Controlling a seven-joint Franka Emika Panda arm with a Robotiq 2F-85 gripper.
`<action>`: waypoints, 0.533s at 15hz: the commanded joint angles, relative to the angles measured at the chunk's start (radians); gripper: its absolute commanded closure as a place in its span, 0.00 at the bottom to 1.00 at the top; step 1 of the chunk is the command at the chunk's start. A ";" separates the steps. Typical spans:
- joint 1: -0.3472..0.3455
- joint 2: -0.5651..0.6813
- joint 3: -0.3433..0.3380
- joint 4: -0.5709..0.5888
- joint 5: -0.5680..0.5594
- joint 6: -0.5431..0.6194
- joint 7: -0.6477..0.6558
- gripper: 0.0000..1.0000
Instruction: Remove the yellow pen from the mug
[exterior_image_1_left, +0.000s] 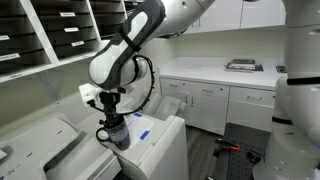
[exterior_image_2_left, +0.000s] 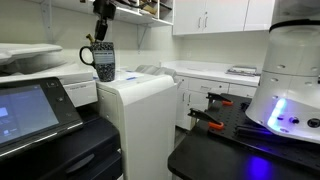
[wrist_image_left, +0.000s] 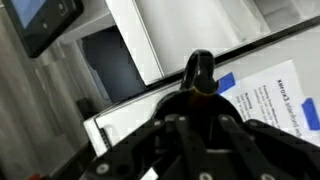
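Hangs over the mug (exterior_image_2_left: 103, 62) by the white top's (exterior_image_2_left: 140, 80) edge, gripper (exterior_image_2_left: 101, 36) mostly closed. Might topple it off by dragging the yellow pen (wrist_image_left: 203, 88) sideways.

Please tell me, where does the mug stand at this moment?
In an exterior view the mug stands on top of the white machine, near its edge and directly under the hand; a blue-and-white sheet lies beside it.
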 joint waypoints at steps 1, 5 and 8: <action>0.011 -0.025 -0.020 -0.023 0.023 0.045 -0.022 0.95; 0.007 -0.062 -0.016 -0.032 0.034 0.056 -0.056 0.95; 0.004 -0.103 -0.012 -0.043 0.048 0.053 -0.087 0.95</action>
